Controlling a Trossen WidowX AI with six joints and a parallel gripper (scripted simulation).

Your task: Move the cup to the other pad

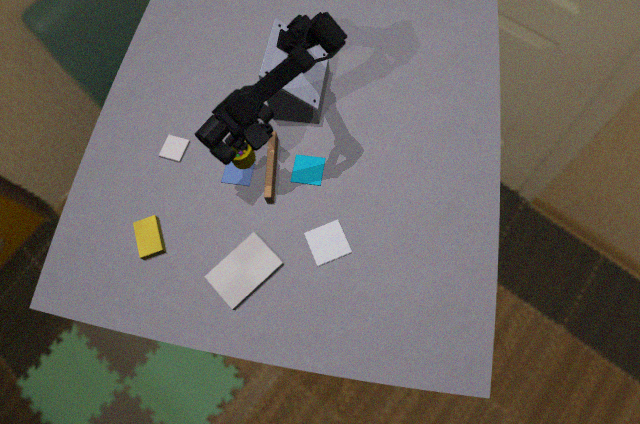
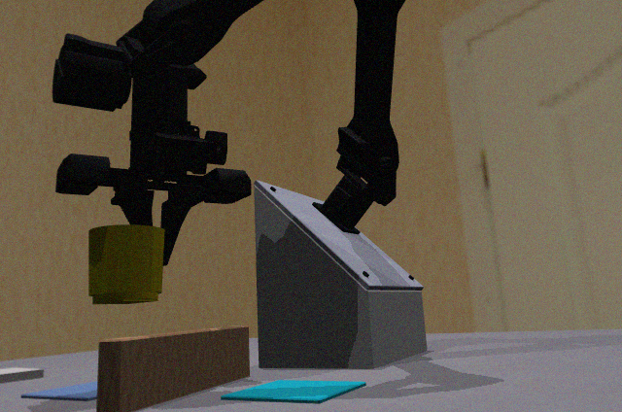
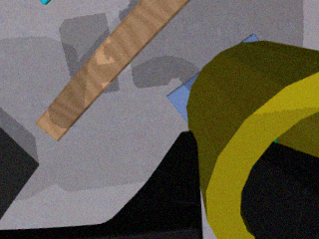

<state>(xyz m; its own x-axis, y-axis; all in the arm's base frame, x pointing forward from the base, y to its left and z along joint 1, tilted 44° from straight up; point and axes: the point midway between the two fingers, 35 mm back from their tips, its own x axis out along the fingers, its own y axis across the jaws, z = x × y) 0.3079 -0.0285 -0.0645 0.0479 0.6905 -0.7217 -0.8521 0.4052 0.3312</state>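
Observation:
The yellow cup (image 1: 245, 158) (image 2: 125, 264) (image 3: 229, 80) is upright in the air, higher than the wooden bar. My gripper (image 1: 238, 147) (image 2: 157, 242) (image 3: 205, 139) is shut on the cup's wall, one finger outside and one inside. A bit of green shows inside the cup in the wrist view; most of the marbles are hidden. The blue pad (image 1: 236, 176) (image 2: 65, 391) (image 3: 179, 99) lies below the cup, on the left of the bar. The cyan pad (image 1: 308, 170) (image 2: 296, 391) lies on the bar's other side.
The wooden bar (image 1: 270, 166) (image 2: 175, 361) (image 3: 112, 62) stands between the pads. A small white tile (image 1: 174, 148) (image 2: 19, 374), a yellow block (image 1: 148, 236), a large white block (image 1: 244, 270) and a white square (image 1: 328, 242) lie around. The arm's base (image 2: 311, 296) stands behind the pads.

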